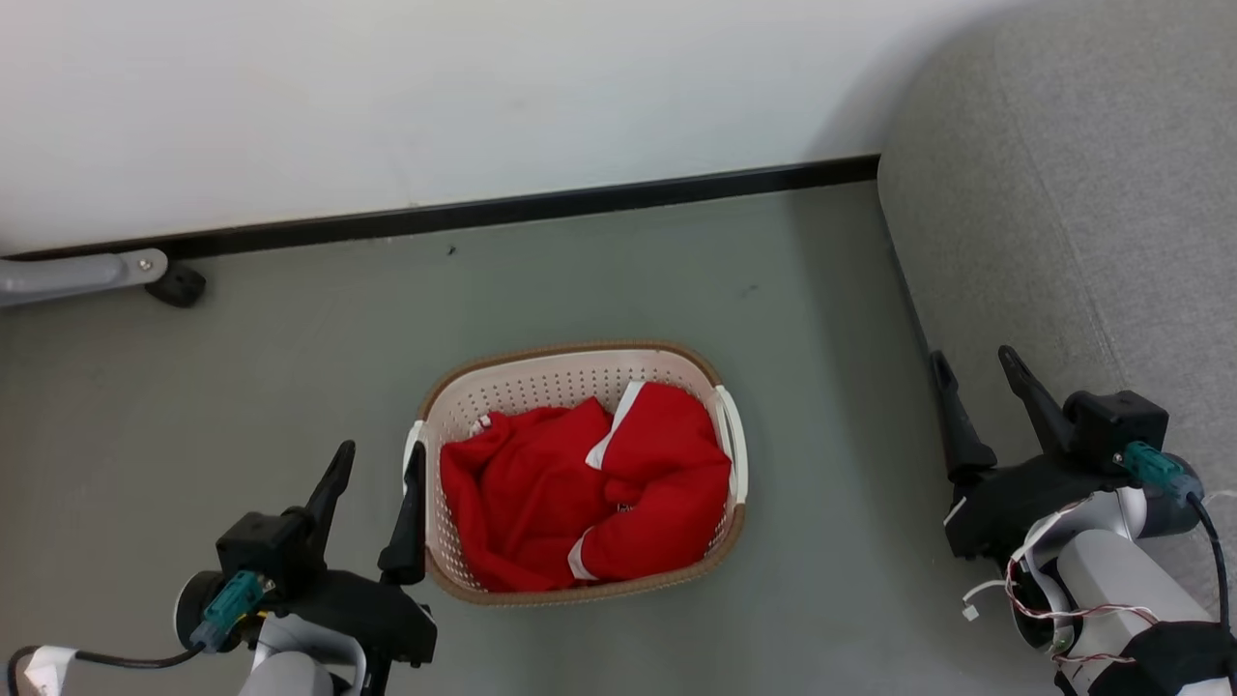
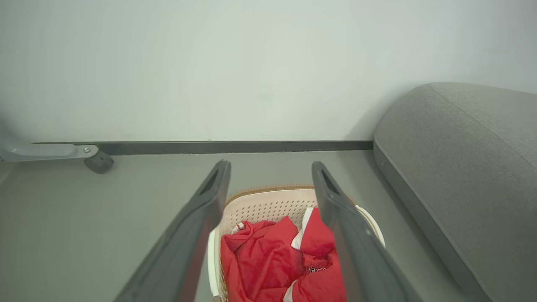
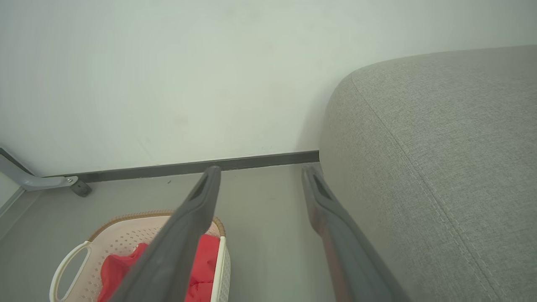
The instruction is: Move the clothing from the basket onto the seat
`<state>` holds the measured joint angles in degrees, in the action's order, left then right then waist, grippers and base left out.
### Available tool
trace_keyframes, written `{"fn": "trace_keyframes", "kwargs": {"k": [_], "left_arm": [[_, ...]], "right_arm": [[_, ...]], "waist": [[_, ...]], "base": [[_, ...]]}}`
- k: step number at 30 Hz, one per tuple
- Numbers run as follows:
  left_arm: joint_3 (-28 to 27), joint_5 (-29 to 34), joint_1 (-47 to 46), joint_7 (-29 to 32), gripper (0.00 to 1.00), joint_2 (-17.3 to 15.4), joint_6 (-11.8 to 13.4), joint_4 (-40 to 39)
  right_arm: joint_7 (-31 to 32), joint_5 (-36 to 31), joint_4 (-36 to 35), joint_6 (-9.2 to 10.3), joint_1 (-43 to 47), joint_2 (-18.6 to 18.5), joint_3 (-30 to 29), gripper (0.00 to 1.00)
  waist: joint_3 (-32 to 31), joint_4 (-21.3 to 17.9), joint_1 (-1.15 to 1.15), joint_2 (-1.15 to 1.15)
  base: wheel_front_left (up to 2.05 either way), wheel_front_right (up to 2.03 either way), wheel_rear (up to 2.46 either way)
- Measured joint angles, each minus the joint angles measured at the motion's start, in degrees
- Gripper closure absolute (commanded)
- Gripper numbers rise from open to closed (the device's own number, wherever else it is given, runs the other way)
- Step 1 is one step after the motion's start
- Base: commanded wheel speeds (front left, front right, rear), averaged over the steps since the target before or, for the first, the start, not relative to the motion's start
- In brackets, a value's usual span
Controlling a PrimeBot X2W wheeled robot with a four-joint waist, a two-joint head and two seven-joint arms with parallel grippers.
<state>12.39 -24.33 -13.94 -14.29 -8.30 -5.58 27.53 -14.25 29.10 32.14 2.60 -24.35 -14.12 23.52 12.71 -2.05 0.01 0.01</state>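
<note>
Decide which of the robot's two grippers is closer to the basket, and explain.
The left gripper: it sits right beside the basket's rim, while the right gripper is off by the sofa, with floor between it and the basket.

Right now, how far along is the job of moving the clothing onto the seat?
Done: nothing yet; the clothing lies wholly inside the basket, and no red shows on the seat. In hand: nothing; the left pincer and right pincer stand open and empty. Left: grasp the clothing, lift it, lay it on the seat.
</note>
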Motion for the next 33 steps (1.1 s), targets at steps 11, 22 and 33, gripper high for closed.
{"fn": "trace_keyframes", "kwargs": {"k": [11, 22, 33], "left_arm": [[3.9, 1.3, -6.8, 0.0, 0.0, 1.7, -1.0, 0.4], [6.5, 2.8, -14.4, 0.0, 0.0, 2.2, -1.1, 4.0], [7.9, 3.1, -20.0, 0.0, 0.0, 2.2, -1.5, 8.4]], "right_arm": [[0.0, -0.9, -2.2, 0.51, -4.1, 1.0, 0.0, 0.0], [0.0, -1.5, -3.3, 0.9, -7.8, 2.6, 1.0, 0.0], [0.0, -2.4, -2.7, 0.86, -10.4, 3.7, 1.3, 0.0]], "waist": [[9.0, -0.5, 0.0, 0.0], [17.9, -1.3, 0.0, 0.0], [24.9, -2.4, 0.0, 0.0]], "base": [[0.0, 0.0, 0.0], [0.0, 0.0, 0.0], [0.0, 0.0, 0.0]]}}
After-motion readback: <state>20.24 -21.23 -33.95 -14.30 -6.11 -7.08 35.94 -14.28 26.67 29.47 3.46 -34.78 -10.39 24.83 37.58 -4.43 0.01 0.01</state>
